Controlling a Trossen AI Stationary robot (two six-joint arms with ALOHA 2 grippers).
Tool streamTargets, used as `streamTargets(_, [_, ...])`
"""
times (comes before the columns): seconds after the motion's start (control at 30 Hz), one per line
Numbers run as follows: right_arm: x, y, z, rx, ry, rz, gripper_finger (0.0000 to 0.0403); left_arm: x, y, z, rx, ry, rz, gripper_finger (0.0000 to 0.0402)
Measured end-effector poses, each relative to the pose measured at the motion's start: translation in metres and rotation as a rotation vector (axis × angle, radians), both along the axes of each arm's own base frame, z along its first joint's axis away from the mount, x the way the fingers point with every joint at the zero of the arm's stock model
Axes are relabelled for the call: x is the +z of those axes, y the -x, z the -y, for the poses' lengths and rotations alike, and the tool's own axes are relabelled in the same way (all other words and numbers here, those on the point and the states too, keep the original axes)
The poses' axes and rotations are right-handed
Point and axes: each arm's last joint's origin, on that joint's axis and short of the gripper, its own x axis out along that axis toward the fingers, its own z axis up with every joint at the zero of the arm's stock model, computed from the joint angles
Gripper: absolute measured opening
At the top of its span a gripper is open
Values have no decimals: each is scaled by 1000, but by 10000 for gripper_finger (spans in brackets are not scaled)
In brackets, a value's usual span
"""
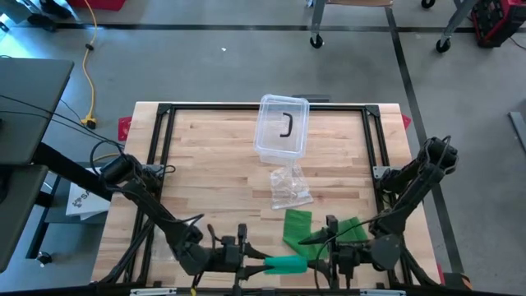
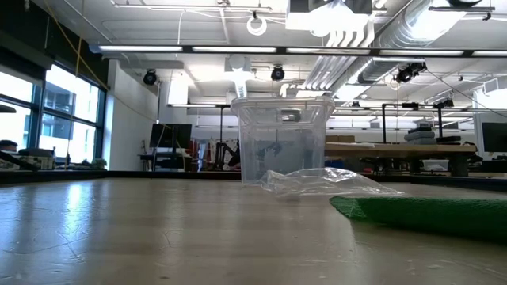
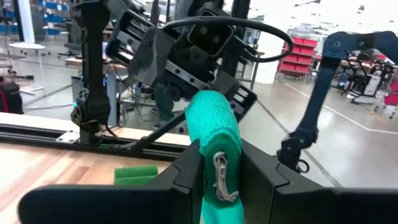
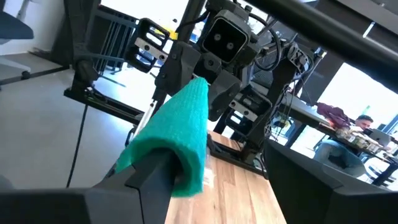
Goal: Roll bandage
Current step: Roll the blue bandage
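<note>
Light, soft and springy, the rolled bandage (image 3: 214, 146) sat pinched endwise in the left gripper (image 3: 217, 180) — the right gripper (image 4: 211, 186) stood released around its free end, the firmest place to grasp.

2 dark jointed arms (image 1: 148, 201), black cables

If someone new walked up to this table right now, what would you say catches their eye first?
Most likely the bright green bandage roll at the table's near edge, clamped in the left hand, with the right hand open at its other end. Next, the loose green bandage strip lying just behind it, and the clear plastic bin at the far middle, with a crumpled clear bag in front of it.
</note>
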Motion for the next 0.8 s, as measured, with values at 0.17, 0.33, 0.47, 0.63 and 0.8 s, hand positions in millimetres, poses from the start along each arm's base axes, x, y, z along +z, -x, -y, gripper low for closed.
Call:
streamTargets(0.17, [0, -3, 3, -8, 1, 0, 231, -1, -2, -3, 1, 43, -11, 71])
streamTargets(0.33, [-4, -11, 6, 19, 9, -11, 230, -1, -7, -7, -31, 98, -17, 72])
streamTargets(0.47, [-4, -12, 7, 17, -3, -11, 213, -2, -8, -7, -42, 90, -20, 90])
streamTargets(0.63, [-2, -12, 7, 9, -14, -1, 181, -3, -8, -7, -60, 98, -30, 147])
streamTargets(0.8, [-2, -12, 7, 9, -14, 0, 159, -2, -10, -10, -46, 108, -17, 202])
